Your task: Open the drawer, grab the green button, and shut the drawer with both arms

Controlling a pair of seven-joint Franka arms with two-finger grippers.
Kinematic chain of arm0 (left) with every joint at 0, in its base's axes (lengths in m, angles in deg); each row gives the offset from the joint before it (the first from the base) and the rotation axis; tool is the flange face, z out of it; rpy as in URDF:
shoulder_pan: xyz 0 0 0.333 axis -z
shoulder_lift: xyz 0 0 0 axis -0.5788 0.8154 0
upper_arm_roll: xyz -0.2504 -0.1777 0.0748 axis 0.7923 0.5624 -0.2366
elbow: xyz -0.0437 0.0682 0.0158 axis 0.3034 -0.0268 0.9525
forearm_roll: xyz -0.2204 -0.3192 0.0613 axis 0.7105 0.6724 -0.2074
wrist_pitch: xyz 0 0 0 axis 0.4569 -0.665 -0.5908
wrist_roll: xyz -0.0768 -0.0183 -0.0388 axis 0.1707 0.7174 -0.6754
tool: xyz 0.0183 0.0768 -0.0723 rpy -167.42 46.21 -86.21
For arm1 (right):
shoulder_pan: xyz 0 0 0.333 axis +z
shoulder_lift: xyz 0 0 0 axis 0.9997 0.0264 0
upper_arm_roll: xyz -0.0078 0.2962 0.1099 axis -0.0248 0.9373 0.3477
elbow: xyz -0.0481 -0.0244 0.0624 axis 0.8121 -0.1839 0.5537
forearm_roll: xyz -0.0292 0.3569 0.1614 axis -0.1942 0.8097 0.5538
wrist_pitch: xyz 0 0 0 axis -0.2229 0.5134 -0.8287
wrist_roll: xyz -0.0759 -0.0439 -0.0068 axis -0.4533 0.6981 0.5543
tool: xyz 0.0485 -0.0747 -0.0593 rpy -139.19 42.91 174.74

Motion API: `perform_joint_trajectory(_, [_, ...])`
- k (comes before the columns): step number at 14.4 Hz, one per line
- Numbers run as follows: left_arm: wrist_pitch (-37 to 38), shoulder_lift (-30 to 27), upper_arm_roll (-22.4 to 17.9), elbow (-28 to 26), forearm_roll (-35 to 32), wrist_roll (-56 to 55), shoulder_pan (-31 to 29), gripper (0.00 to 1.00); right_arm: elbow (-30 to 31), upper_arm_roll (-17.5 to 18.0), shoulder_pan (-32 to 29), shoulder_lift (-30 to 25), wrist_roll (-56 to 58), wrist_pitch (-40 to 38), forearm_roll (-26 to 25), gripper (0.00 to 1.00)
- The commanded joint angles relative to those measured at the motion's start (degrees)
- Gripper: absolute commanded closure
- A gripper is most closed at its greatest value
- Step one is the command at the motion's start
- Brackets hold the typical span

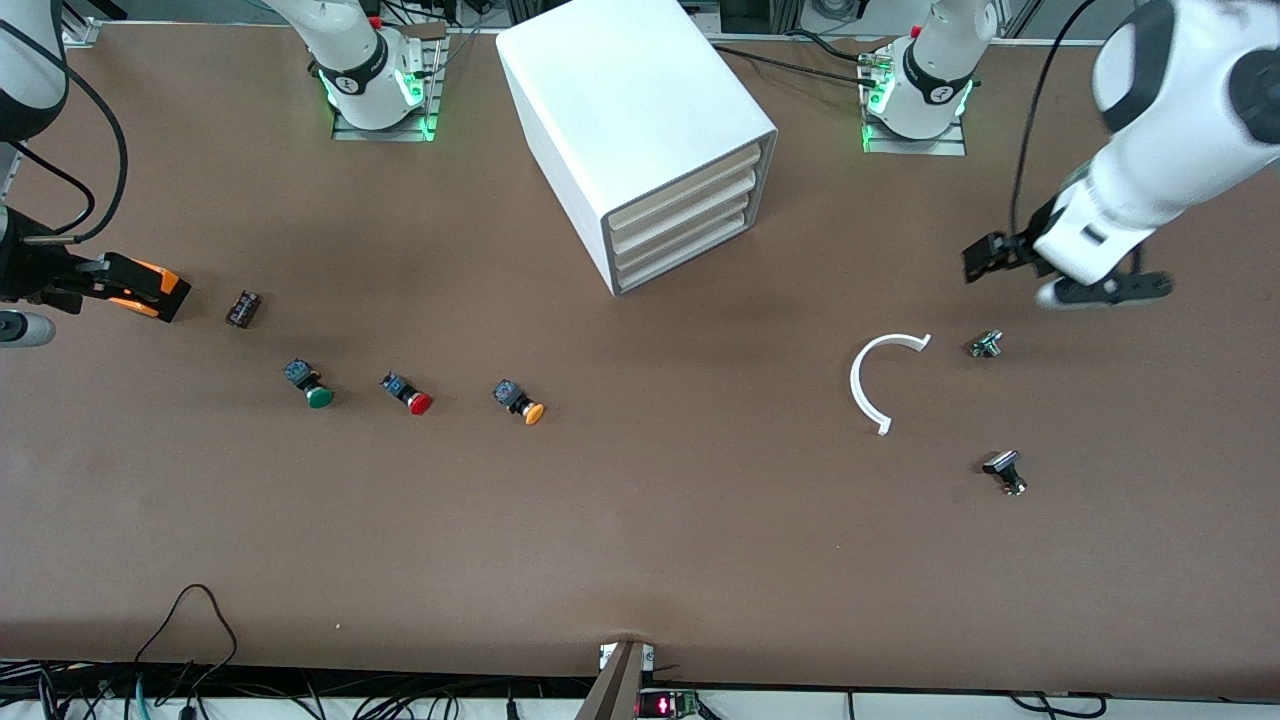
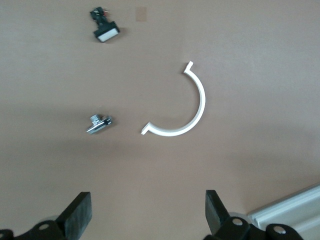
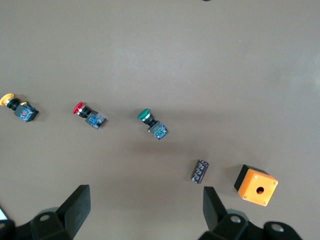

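The white cabinet (image 1: 640,110) stands at the back middle of the table, and its bottom drawer (image 1: 685,255) is shut like the three above it. The green-capped button (image 1: 310,385) lies on the table toward the right arm's end, and it also shows in the right wrist view (image 3: 151,121). My right gripper (image 3: 145,215) is open and empty above the table beside an orange box (image 1: 145,288), at the edge of the front view (image 1: 70,285). My left gripper (image 1: 1105,288) hangs open and empty over the left arm's end of the table, as its wrist view (image 2: 148,220) shows.
A red-capped button (image 1: 408,395) and an orange-capped button (image 1: 521,402) lie beside the green one. A small dark part (image 1: 243,308) lies near the orange box. A white C-shaped piece (image 1: 856,385), a small metal part (image 1: 986,344) and a black switch (image 1: 1004,470) lie under the left arm.
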State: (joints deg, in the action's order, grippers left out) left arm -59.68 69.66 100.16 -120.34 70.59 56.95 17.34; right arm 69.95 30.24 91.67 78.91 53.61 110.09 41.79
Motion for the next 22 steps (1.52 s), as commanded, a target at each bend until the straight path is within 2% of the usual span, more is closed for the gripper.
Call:
perform_joint_trajectory(1, [8.2, 0.8, -1.0, 8.8, -3.5, 2.5, 0.4, 0.0, 4.0, 0.7, 0.3, -3.3, -2.5, 0.3, -0.8, 0.0])
perform_joint_trajectory(3, [9.7, 0.9, -1.0, 9.6, -4.4, 1.8, 0.9, 0.0, 5.8, 0.8, 0.3, -5.1, -2.4, -0.1, -0.9, 0.0])
perform_joint_trajectory(7, [7.8, 1.7, -0.7, 9.6, -4.2, -0.2, 0.1, 0.0, 11.9, 1.5, 0.3, -9.7, -2.4, 1.9, -0.9, 0.0])
perform_joint_trajectory(14, [6.1, 2.1, -0.9, 9.6, -4.4, 5.0, 0.0, 0.0, 11.7, 1.5, 0.5, -9.1, -2.5, 2.0, -0.1, 0.0])
perform_joint_trajectory(16, [6.4, 3.7, -0.8, 10.2, -4.3, 5.0, 0.1, 0.0, 11.7, 1.5, 0.5, -8.9, -2.5, 3.1, -0.2, 0.0])
perform_joint_trajectory(20, [11.5, 8.1, -1.0, 18.1, -4.4, 7.4, -1.2, 0.0, 11.5, 1.6, 0.6, -8.6, -2.5, 3.4, -0.4, 0.0])
perform_joint_trajectory(22, [12.0, 8.7, -0.5, 19.1, -6.0, 7.7, -0.9, 0.0, 11.5, 1.4, 0.5, -8.6, -2.5, 3.3, -0.5, 0.0])
